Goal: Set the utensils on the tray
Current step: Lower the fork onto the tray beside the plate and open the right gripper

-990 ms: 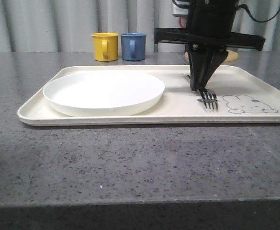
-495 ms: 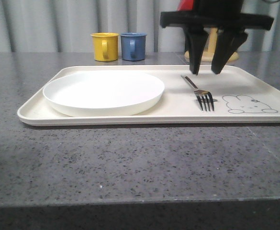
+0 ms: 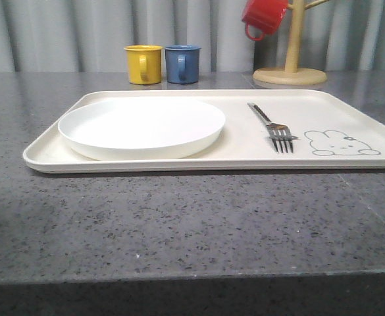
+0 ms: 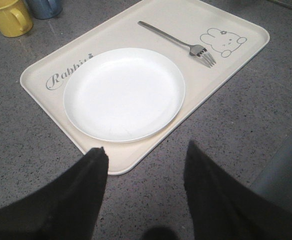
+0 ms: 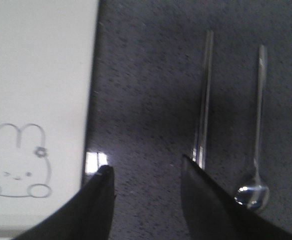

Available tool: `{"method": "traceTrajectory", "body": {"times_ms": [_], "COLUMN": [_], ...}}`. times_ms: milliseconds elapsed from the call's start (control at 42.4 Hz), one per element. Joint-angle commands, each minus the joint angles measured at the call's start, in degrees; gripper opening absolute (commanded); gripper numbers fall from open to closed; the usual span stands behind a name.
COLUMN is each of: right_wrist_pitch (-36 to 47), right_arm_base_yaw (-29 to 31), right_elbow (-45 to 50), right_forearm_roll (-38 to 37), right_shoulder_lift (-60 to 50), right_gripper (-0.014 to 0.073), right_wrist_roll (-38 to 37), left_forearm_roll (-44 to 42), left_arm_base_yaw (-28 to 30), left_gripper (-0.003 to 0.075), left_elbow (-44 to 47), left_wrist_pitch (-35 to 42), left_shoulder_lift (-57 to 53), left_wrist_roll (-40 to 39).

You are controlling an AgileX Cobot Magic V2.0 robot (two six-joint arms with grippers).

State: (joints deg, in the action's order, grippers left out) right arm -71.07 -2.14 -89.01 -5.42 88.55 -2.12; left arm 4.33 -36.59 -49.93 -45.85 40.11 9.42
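A cream tray [image 3: 245, 155] with a rabbit drawing lies on the grey counter. On it rest a round white plate [image 3: 141, 125] and a silver fork [image 3: 273, 128]; the left wrist view shows the tray [image 4: 43, 67], plate [image 4: 124, 93] and fork [image 4: 178, 41] too. My left gripper [image 4: 145, 150] hangs open above the counter just off the tray's corner, holding nothing. My right gripper [image 5: 146, 169] is open over bare counter beside the tray's edge [image 5: 46, 75]. Past it lie a pair of metal chopsticks [image 5: 204, 95] and a spoon [image 5: 255, 150] on the counter.
A yellow mug [image 3: 144, 64] and a blue mug [image 3: 183, 64] stand behind the tray. A wooden mug tree [image 3: 290, 66] at the back right carries a red mug [image 3: 264, 18]. Bare counter stretches in front of the tray.
The right gripper let go of the fork on the tray, opened, rose and left the front view. The fork now lies free beside the rabbit drawing.
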Motion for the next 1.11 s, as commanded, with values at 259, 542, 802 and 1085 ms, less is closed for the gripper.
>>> {"method": "traceTrajectory", "body": {"times_ms": [259,542,802,1085], "right_wrist_pitch": [-0.8,2.1,2.9,2.9], "right_arm_base_yaw": [11.1,11.4,11.4,11.4], "right_elbow": [7.3,7.3,7.3,7.3], "right_forearm_roll": [4.2,2.4,1.4,1.5], "right_shoulder_lift": [0.9,6.2,9.6,10.9], "right_gripper": [0.0351,0.0351,0.0351,0.0206], "right_wrist_roll": [5.8,5.9,5.9,5.9], "left_forearm_roll": [0.3,0.3,0.3,0.3], "left_arm_base_yaw": [-0.4,-0.4,-0.4,-0.4], "left_gripper": [0.0354,0.0354,0.0354,0.0354], "left_elbow": [-1.4,-1.4,-1.4,-1.4], "left_wrist_pitch": [4.1,4.1,4.1,4.1], "left_shoulder_lift": [-0.2,-0.2,-0.2,-0.2], "left_wrist_roll": [-0.7,-0.7,-0.7,-0.7]}}
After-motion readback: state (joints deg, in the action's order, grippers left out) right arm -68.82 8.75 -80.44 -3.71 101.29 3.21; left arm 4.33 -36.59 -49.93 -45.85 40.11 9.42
